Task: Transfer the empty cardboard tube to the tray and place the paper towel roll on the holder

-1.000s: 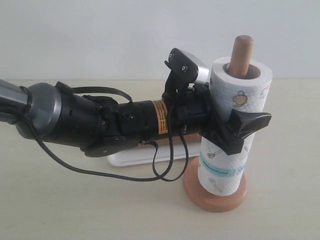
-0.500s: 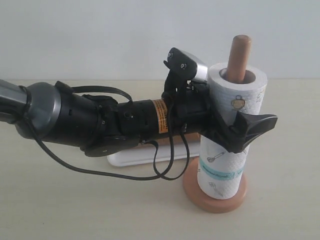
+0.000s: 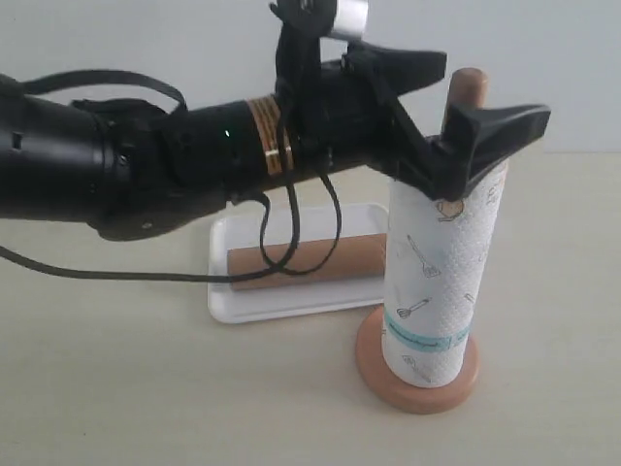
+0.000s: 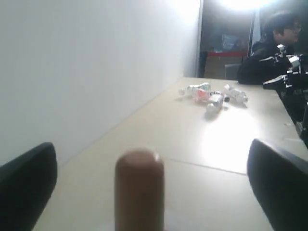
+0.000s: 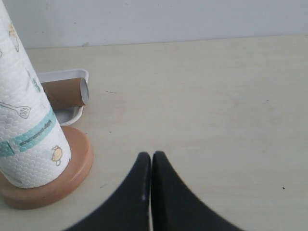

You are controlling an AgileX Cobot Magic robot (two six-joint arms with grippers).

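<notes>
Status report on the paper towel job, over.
Left tool open, straddling holder top. Right tool shut, clear. Paper towel roll on holder, tube in tray. Nothing blocking.

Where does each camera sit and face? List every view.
Exterior: off-arm, facing the wall; open left gripper straddles the holder's post above the paper towel roll.
Left wrist: along the table over that post; own fingers.
Right wrist: low, toward roll, cardboard tube, tray; shut right gripper.
Shared: exterior and right wrist see roll, tube, tray.

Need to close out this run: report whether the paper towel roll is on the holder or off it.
On. The paper towel roll stands upright on the holder, whose post sticks out above it.
</notes>
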